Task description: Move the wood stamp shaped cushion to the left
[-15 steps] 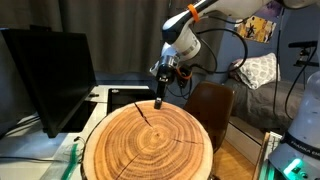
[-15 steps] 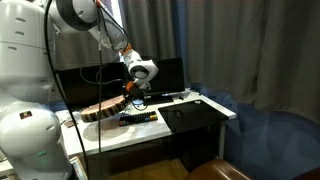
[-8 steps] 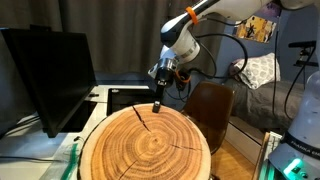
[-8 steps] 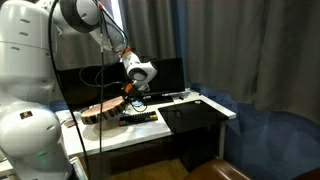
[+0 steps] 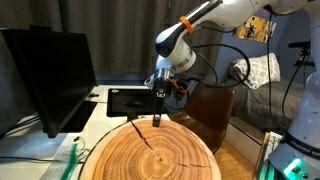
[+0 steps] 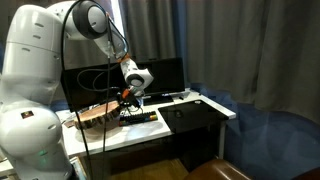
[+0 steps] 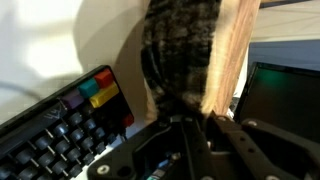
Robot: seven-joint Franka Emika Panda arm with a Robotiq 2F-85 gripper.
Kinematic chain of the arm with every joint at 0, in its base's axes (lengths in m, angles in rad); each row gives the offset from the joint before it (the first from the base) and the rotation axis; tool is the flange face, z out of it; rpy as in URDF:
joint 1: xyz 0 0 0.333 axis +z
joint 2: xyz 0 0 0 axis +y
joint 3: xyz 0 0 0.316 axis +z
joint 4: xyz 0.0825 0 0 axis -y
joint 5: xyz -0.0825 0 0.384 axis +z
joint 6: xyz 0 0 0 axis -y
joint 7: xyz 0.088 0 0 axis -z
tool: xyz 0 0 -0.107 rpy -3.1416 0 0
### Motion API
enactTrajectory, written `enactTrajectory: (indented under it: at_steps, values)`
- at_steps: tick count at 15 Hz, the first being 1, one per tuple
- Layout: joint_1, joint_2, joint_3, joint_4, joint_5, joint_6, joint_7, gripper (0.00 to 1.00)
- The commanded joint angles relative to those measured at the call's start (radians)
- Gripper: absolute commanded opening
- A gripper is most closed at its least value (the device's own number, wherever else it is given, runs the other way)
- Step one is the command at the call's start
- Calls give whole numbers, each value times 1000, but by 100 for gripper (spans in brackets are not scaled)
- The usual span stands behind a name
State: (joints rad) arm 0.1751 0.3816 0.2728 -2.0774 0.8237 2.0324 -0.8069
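Observation:
The wood stamp shaped cushion [image 5: 150, 155] is a round disc with tan growth rings, crack lines and a dark bark edge. It fills the bottom of an exterior view and shows as a tilted disc held above the white desk in an exterior view [image 6: 95, 113]. My gripper [image 5: 158, 118] is shut on its far rim, as the other exterior view [image 6: 123, 100] also shows. In the wrist view the bark edge [image 7: 180, 50] and tan face [image 7: 232, 60] run up between the fingers of my gripper [image 7: 195, 120].
A black monitor [image 5: 45, 75] stands beside the cushion. A flat black mat [image 5: 130, 100] lies on the white desk behind it. A keyboard [image 6: 140, 117] with coloured keys [image 7: 100, 90] lies under the gripper. A brown chair [image 5: 210, 105] stands nearby.
My gripper has carried the cushion lower over the desk, leftward in the side exterior view and toward the camera in the other. The black mat behind it is more uncovered.

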Motion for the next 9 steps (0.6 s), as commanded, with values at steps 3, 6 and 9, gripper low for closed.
enactTrajectory:
  at_steps: [3,6,9]
  values:
    - [38,90,49,43,27,7,-27,3]
    - [66,139,69,71,17,20,-19,3]
    - [86,164,74,89,3,45,-10,13]
